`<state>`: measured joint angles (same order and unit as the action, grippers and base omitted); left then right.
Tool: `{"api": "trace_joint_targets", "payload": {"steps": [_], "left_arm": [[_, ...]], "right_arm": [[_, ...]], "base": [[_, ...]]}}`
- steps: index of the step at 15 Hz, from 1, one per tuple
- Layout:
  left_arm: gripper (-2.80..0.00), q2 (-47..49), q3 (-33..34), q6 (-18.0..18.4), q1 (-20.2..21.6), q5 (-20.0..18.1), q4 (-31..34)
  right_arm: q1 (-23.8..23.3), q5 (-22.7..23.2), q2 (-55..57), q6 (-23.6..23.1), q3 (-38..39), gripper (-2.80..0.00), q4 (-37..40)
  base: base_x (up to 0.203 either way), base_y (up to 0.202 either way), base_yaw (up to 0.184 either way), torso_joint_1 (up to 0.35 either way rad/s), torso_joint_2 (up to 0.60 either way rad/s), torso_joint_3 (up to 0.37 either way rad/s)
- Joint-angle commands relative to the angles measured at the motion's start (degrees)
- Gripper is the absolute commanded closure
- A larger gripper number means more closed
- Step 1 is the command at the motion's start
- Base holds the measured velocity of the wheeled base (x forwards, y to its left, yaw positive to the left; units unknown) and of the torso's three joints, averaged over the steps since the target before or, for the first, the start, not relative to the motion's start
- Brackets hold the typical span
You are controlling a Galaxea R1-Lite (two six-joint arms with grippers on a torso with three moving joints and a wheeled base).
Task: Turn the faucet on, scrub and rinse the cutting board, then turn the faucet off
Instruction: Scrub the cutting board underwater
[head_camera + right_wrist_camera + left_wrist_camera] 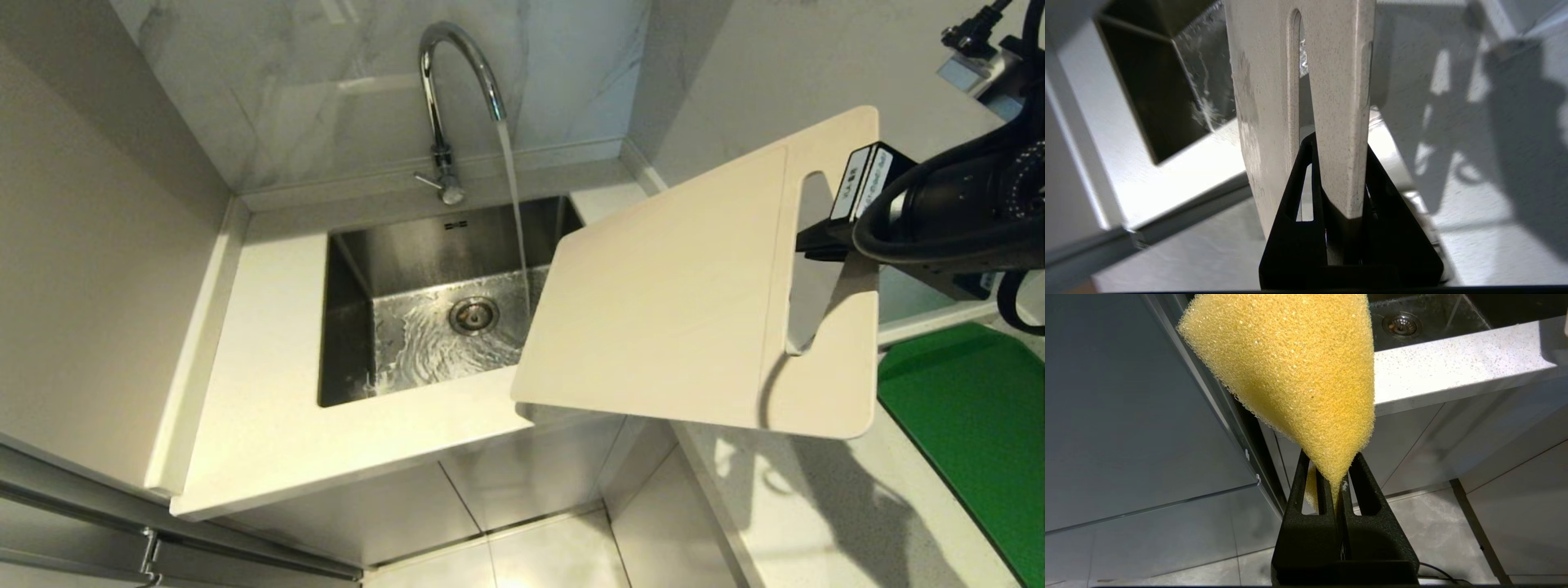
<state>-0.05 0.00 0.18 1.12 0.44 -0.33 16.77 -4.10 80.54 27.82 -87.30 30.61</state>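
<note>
Right tool (1345,192) clamped on large cream plastic cutting board (678,310), held beside running chrome gooseneck faucet (445,73). Left tool (1337,486) pinching yellow sponge (1298,371).

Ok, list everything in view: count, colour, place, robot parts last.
faucet: one, chrome, behind the sink, water running from its spout.
sink: one, steel, set in the counter, wet around the drain.
counter: one, pale speckled white, around the sink.
cutting board: one, cream-beige, held in the air over the sink's right edge.
sponge: one, yellow, held above counter height in front of the cabinets.
green mat: one, green, far right past the counter.
left gripper: one, black, shut on the sponge.
right gripper: one, black, shut on the cutting board's handle end.
</note>
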Motion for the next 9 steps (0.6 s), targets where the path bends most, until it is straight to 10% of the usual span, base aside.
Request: {"api": "trace_joint_targets", "payload": {"steps": [1,9], "left_arm": [[0.00,-0.21,0.09,-0.01,0.02,0.00,-0.02],[0.00,-0.21,0.09,-0.01,0.02,0.00,-0.02]], "right_arm": [[0.01,-0.03,0.22,-8.70,-0.47,0.00,0.12],[0.01,-0.29,5.59,-13.41,-10.88,0.00,0.25]], "base": [[0.000,0.000,0.000,0.000,0.00,0.000],[0.000,0.000,0.000,0.000,0.00,0.000]]}}
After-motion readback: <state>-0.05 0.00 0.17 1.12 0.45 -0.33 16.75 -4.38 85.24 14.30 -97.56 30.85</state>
